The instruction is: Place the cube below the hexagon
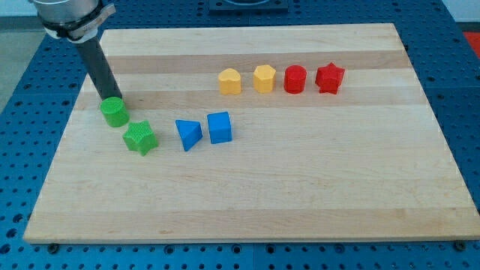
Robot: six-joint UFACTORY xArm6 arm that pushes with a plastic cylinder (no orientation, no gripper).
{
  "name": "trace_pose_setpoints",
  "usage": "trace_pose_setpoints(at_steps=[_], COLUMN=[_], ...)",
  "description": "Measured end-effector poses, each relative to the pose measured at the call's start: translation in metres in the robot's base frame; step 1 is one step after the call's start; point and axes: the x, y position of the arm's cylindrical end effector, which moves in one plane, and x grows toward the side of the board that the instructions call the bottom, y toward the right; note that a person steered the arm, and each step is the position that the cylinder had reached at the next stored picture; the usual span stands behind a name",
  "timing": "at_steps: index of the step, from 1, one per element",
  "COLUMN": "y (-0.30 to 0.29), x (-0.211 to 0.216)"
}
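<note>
Blue cube (220, 127) sits near the middle of the wooden board (300, 195), a touch toward the view's left, squat and even-sided, so no long axis to speak of; it is turned slightly, one face looking toward the view's bottom. No label, no writing on it, or on anything else here. Just beside it on the view's left, the blue triangular block (188, 134), its narrow end aimed at the view's bottom, a thin gap between the two. Further left, the green star (140, 139), and up and left of that the green cylinder (114, 112).

And there's my tip (111, 98), right at the cylinder's upper edge, touching or as good as touching it, well apart from the cube. The dark rod leans up toward the view's top left corner. No claw on this arm, just the plain rod end, so nothing is wide, narrow or holding.

Over to the upper row, toward the view's top right of the cube: yellow heart-shaped block (230, 81), then the yellow hexagon (264, 78), red cylinder (295, 79), red star (329, 77), evenly lined up, left to right. The cube lies lower than the hexagon, offset to its left.
</note>
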Motion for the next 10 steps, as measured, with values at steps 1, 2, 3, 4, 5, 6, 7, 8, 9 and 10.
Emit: trace_pose_setpoints(at_steps=[1,2,3,4,5,6,7,8,9,10], y=[0.000,-0.003,-0.006,-0.006,-0.006,-0.006,-0.005,0.022,0.058,0.084], x=[0.016,0.033,0.048,0.057,0.058,0.058,0.058,0.058,0.050,0.032])
